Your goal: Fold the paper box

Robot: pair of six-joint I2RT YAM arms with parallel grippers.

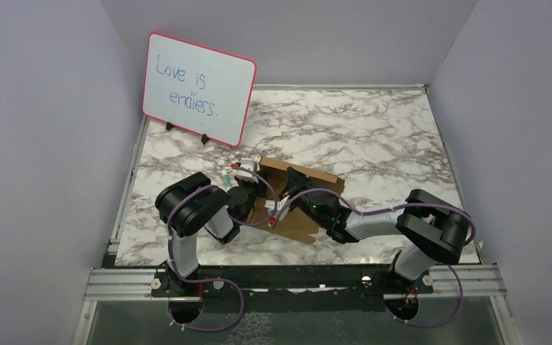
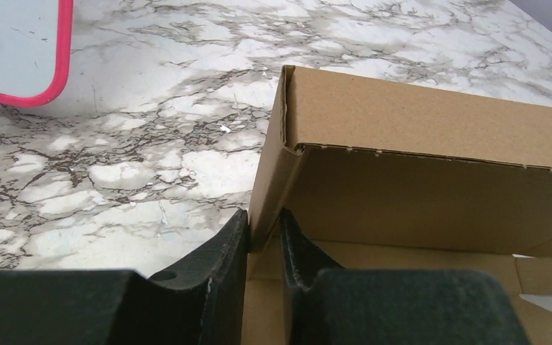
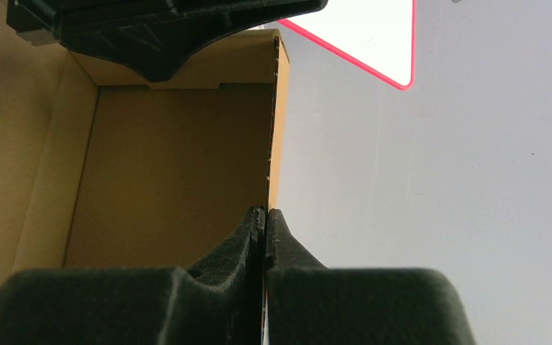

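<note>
The paper box is a brown cardboard box, partly folded with walls raised, in the middle of the marble table between both arms. My left gripper sits at its left side. In the left wrist view my left gripper straddles the box's upright left wall, jaws closing on it. My right gripper reaches in from the right. In the right wrist view my right gripper is shut on the thin edge of a box wall. The left gripper's black body shows at the far end of that view.
A pink-framed whiteboard reading "Love is endless." stands at the back left; it also shows in the left wrist view and the right wrist view. Grey walls enclose the marble table on three sides.
</note>
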